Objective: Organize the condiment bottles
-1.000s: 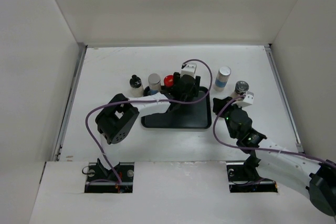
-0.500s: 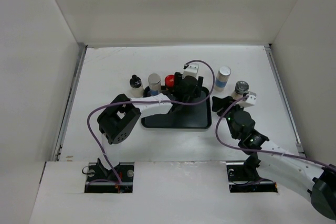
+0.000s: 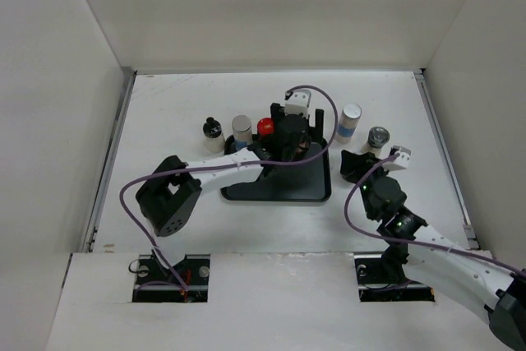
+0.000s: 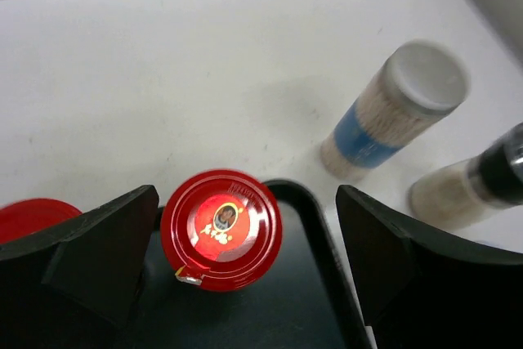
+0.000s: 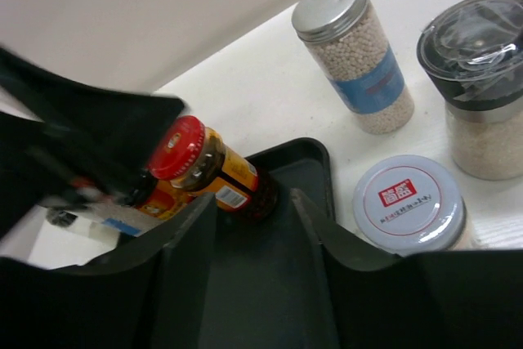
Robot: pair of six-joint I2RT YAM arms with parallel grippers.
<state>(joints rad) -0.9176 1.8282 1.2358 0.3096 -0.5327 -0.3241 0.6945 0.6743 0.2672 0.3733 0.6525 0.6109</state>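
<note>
In the left wrist view a red-capped jar (image 4: 221,229) stands in the back right corner of the black tray (image 4: 306,292), between the wide-open jaws of my left gripper (image 4: 248,206). A second red cap (image 4: 29,217) shows at the left edge. The blue-labelled bottle (image 4: 396,112) and a grey-topped shaker (image 4: 478,181) stand off the tray. From above, my left gripper (image 3: 288,133) covers that jar, beside the other red cap (image 3: 265,127). My right gripper (image 5: 252,210) is open and empty just off the tray's right side, with a white-capped jar (image 5: 409,202) beside it.
A black-capped bottle (image 3: 213,133) stands left of the tray and a silver-capped one (image 3: 241,128) on its back left corner. The blue-labelled bottle (image 3: 350,121) and the shaker (image 3: 378,138) stand to its right, near my right gripper (image 3: 362,163). White walls enclose the table on three sides.
My left gripper has shifted a little toward the back of the tray and its elbow has swung nearer. My right arm has drawn back slightly toward the near right.
</note>
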